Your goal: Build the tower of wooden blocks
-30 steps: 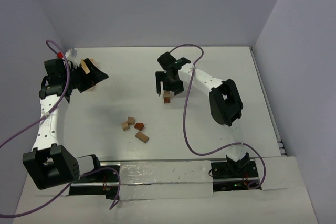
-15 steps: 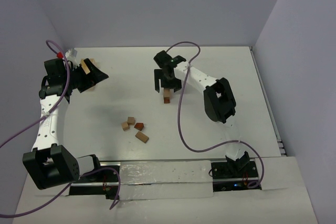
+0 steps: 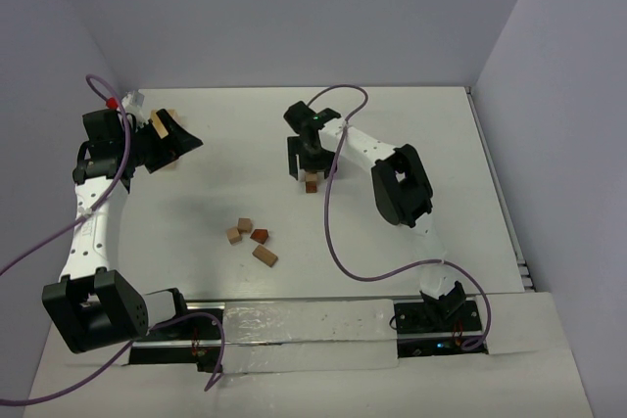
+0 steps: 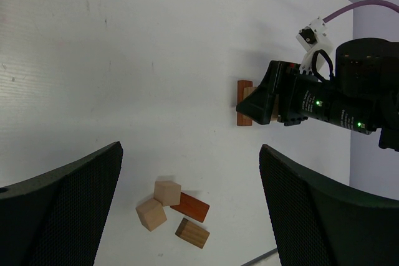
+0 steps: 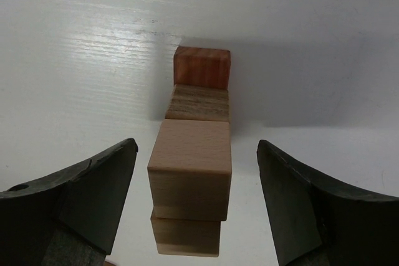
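The tower (image 5: 192, 154) stands between the right end effector's (image 3: 312, 169) spread fingers, touching neither.

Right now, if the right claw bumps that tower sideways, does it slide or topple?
Likely topples: the tower is one block wide and several tall. Visible seams show separate pieces merely stacked, so upper ones probably shift first. Flat wooden faces: unlikely to roll.

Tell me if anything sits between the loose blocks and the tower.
Nothing visible does: only table surface lies between the loose wood blocks and the tower. The right gripper straddles its top, jaws open.
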You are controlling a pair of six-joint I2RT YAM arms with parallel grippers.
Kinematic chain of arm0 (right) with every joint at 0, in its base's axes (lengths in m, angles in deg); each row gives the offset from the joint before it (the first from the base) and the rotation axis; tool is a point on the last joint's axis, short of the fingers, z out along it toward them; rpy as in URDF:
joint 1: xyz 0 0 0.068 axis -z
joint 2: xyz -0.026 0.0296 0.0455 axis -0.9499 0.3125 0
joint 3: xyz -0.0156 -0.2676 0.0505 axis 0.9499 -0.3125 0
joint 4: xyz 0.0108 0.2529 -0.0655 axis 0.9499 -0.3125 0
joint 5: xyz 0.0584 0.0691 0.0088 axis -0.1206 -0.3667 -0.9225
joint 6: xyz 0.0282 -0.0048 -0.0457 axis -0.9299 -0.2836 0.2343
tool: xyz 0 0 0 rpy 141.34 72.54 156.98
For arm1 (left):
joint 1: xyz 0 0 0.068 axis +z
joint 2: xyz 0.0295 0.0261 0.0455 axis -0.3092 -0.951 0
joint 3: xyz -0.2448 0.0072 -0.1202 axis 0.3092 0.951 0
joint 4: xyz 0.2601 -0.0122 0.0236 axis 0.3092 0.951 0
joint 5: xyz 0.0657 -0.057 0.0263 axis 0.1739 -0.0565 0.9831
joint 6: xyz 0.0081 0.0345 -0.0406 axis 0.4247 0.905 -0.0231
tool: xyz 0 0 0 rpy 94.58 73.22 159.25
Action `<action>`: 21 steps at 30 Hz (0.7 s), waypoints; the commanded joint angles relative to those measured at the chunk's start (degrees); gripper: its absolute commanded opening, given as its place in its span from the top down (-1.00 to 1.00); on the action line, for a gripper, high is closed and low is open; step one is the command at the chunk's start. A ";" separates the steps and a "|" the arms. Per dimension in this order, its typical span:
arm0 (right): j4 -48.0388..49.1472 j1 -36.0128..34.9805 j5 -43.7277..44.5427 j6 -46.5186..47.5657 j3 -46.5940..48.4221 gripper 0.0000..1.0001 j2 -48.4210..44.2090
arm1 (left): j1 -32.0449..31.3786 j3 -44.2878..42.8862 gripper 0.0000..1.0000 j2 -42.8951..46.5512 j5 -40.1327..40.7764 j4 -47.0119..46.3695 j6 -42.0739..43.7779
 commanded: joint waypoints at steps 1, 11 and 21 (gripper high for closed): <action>-0.86 -0.56 1.43 -0.59 2.86 -0.69 1.15 | 0.42 -0.66 -0.92 -0.11 -0.45 -2.66 -0.50; -0.96 -0.71 2.68 -0.41 3.16 -0.65 2.65 | 0.35 -0.62 -0.91 -0.06 -0.60 -2.62 -0.37; -0.94 -0.79 2.66 -0.41 3.01 -0.56 3.41 | 0.33 -0.54 -0.91 -0.10 -0.75 -2.69 -0.35</action>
